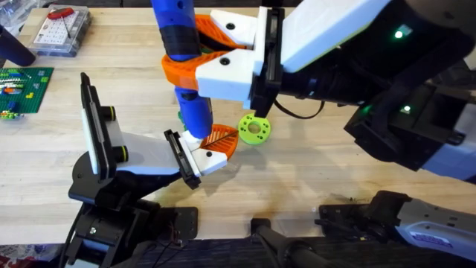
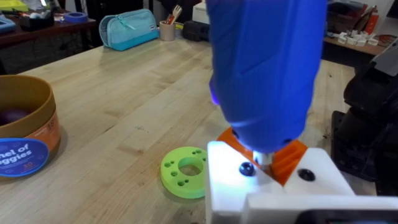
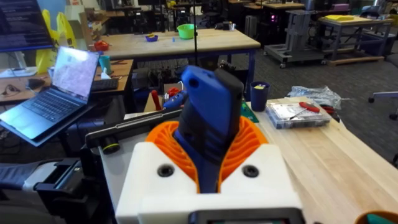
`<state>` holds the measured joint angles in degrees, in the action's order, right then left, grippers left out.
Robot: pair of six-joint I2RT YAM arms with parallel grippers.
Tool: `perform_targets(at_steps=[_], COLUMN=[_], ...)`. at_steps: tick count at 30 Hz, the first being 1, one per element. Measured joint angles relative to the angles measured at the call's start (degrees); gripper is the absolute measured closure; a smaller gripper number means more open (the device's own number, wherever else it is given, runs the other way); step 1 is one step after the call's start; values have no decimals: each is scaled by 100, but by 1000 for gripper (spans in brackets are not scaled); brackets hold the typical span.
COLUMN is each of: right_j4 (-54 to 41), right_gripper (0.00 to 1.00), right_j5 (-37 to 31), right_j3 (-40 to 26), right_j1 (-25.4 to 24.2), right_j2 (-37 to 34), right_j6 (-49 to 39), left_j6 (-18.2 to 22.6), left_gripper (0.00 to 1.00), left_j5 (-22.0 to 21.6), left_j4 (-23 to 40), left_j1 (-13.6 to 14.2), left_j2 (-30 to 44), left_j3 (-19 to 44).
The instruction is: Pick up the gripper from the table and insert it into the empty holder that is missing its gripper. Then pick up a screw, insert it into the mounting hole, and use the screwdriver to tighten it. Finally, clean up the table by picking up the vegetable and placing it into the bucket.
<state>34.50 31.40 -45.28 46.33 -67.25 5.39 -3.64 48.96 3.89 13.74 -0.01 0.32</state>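
My right gripper point(image 1: 217, 65) point(image 3: 208, 163), white with orange ribbed pads, is shut on the blue screwdriver point(image 1: 186, 82) point(image 3: 208, 118) and holds it upright. The screwdriver point(image 2: 267, 68) has its tip down on the white part with an orange pad at the end of my left gripper point(image 1: 212, 147). Two black screw heads point(image 2: 247, 168) show beside the tip. The bucket point(image 2: 25, 134) stands to the side with something dark inside. A small dark-green sliver point(image 1: 179, 117), the vegetable as far as I can tell, peeks out beside the screwdriver.
A lime-green disc with holes point(image 1: 254, 129) point(image 2: 185, 172) lies on the wood right beside the left gripper. A clear box with a red-handled tool point(image 1: 61, 30) and a green baseplate point(image 1: 22, 89) sit at the far left. A blue pouch point(image 2: 129, 28) lies at the table's far edge.
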Motion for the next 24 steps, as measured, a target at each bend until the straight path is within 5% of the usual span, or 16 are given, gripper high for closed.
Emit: perform_targets(at_steps=[14, 24], right_j4=[650, -283], right_gripper=[892, 892], right_j5=[745, 2113], right_j3=[-43, -1518], right_j1=[-187, -1338], right_j2=[144, 188], right_j6=[56, 59], left_j6=[0, 0], left_gripper=[986, 986], left_j5=[-31, -32], left_j4=[1, 1], left_j1=[0, 0], left_j2=[0, 1], left_j3=[0, 0])
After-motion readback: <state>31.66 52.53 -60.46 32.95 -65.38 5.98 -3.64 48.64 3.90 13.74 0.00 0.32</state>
